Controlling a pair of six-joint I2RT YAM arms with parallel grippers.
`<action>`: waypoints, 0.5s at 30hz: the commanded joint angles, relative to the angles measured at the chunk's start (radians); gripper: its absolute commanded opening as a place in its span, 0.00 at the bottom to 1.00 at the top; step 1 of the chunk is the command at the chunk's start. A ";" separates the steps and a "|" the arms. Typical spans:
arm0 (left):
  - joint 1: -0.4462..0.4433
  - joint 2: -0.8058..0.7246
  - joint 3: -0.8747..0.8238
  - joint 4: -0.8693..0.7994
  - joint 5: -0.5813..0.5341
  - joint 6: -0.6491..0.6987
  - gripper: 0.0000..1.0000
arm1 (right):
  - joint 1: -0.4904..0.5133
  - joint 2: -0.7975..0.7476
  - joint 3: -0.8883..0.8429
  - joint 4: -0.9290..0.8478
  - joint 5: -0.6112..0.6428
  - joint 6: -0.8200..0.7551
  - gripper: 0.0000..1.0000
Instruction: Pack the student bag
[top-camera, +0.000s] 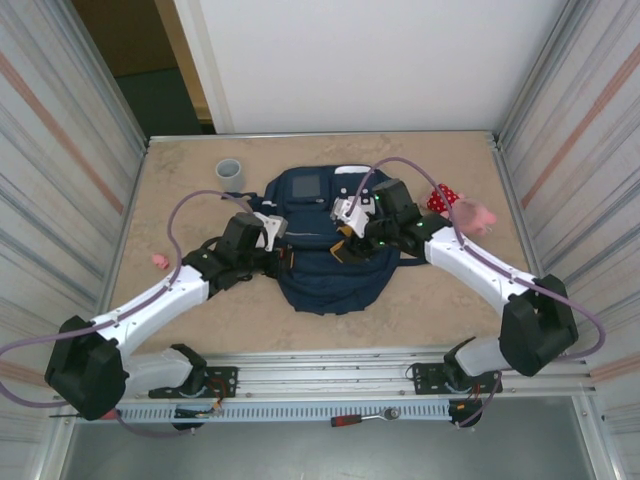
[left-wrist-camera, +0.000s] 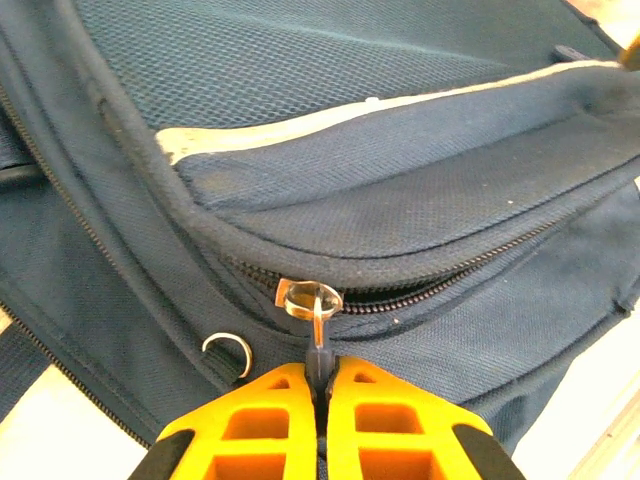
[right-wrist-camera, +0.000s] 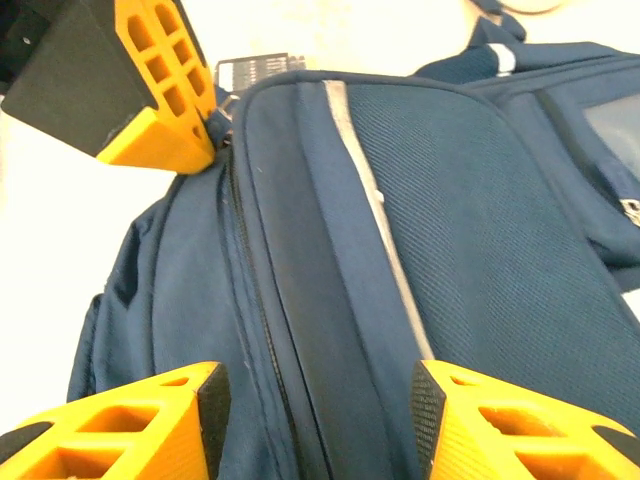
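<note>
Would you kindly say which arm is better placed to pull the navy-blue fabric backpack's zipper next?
Probably left: the left end effector is shut on the zipper pull of the navy-blue fabric backpack; the right end effector hangs open above.

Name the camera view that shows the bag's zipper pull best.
Left wrist view: the zipper pull is close up and sharp, pinched in the left arm's shut jaws against the backpack. In the top view it is too small to make out. In the right wrist view I cannot make it out beside those orange jaws.

Wide-spread right gripper (right-wrist-camera: 320, 405) over student bag (right-wrist-camera: 450, 200)
</note>
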 joint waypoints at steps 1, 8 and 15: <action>0.000 -0.003 0.042 0.055 0.089 0.058 0.00 | 0.022 0.061 0.062 0.007 0.029 0.000 0.52; 0.000 -0.021 0.043 0.063 0.088 0.066 0.00 | 0.048 0.138 0.122 0.010 0.026 -0.009 0.37; 0.073 -0.015 0.012 0.022 0.003 0.066 0.00 | 0.004 0.060 0.118 -0.074 -0.106 -0.077 0.00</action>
